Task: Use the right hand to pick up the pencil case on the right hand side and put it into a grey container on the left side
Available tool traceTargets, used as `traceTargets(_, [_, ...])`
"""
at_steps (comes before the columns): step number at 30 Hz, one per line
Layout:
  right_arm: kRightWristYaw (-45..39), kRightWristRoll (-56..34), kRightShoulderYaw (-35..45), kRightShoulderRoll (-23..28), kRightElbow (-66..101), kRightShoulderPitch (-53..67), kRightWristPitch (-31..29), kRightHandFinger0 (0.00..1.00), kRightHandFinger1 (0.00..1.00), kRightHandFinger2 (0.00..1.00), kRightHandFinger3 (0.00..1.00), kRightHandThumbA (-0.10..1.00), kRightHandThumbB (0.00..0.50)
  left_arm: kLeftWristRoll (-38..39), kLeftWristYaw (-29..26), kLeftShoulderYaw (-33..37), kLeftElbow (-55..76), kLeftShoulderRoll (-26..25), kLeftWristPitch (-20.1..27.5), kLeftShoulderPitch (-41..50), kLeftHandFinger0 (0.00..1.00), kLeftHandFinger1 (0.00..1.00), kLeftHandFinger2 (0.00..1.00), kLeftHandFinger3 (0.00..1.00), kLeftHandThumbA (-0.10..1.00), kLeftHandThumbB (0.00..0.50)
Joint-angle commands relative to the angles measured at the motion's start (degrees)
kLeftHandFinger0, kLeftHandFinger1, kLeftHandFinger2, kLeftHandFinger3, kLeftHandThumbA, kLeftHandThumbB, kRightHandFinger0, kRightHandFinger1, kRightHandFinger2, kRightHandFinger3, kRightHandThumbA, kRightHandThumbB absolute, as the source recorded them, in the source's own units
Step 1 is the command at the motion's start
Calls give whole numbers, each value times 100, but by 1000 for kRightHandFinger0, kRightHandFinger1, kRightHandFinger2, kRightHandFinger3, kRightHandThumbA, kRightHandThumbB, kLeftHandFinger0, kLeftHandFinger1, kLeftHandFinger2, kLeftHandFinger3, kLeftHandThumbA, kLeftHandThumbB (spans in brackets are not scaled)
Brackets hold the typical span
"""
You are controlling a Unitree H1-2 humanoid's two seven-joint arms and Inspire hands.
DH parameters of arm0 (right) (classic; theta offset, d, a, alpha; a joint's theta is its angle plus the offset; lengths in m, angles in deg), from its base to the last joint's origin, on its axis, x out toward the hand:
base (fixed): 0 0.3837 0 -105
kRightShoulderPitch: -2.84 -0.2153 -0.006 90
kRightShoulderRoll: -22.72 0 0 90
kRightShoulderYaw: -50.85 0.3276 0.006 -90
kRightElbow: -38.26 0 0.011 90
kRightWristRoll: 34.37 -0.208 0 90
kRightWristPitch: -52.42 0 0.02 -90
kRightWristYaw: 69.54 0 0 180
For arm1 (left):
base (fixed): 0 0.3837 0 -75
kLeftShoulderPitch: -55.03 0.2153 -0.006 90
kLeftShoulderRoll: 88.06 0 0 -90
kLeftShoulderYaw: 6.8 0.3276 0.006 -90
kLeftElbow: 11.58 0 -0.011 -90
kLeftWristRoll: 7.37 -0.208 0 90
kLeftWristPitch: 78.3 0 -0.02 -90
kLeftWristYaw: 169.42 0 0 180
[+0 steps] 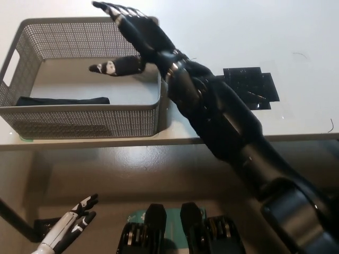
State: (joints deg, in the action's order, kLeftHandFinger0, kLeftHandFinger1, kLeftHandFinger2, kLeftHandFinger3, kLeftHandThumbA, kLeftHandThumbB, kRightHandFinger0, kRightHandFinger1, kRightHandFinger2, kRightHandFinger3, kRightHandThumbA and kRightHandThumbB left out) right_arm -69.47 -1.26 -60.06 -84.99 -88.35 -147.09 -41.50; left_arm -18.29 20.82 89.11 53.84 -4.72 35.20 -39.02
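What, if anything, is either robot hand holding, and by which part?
Nothing. The right robot hand is open above the grey container; the pencil case lies inside. The left robot hand hangs empty.

A white bench (238, 32) carries a patch of black tape strips (249, 87) laid crosswise into a rough square, well to the right of the fingers and nearer the bench's front edge. A small teal scrap (24, 139) peeks out at that edge, far left.
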Motion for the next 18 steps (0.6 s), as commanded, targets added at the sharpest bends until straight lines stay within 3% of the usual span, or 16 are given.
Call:
traceTargets(1, [-367, -1565, 1401, 404, 3497, 692, 853, 1000, 1000, 1000, 1000, 1000, 412, -106, 48, -2, 167, -237, 36, -75, 1000, 1000, 1000, 1000, 1000, 327])
traceTargets(4, [-332, -1698, 1615, 560, 4067, 1104, 877, 1000, 1000, 1000, 1000, 1000, 417, -62, 40, -13, 39, -232, 144, -80, 1000, 1000, 1000, 1000, 1000, 313])
traceTargets(6, [-284, -1810, 1760, 611, 4382, 1393, 870, 1000, 1000, 1000, 1000, 1000, 400, -90, 54, -9, 126, -248, 52, -18, 1000, 1000, 1000, 1000, 1000, 331])
traceTargets(7, [-327, -1933, 1848, 732, 4618, 1596, 862, 1000, 1000, 1000, 1000, 1000, 364, -88, 44, -16, 136, -232, 16, -25, 1000, 1000, 1000, 1000, 1000, 324])
traceTargets(18, [-213, -2757, 2309, 1201, 6191, 3358, 668, 1000, 1000, 1000, 1000, 1000, 400, -124, 3, 2, -40, -220, 119, -15, 1000, 1000, 1000, 1000, 1000, 310])
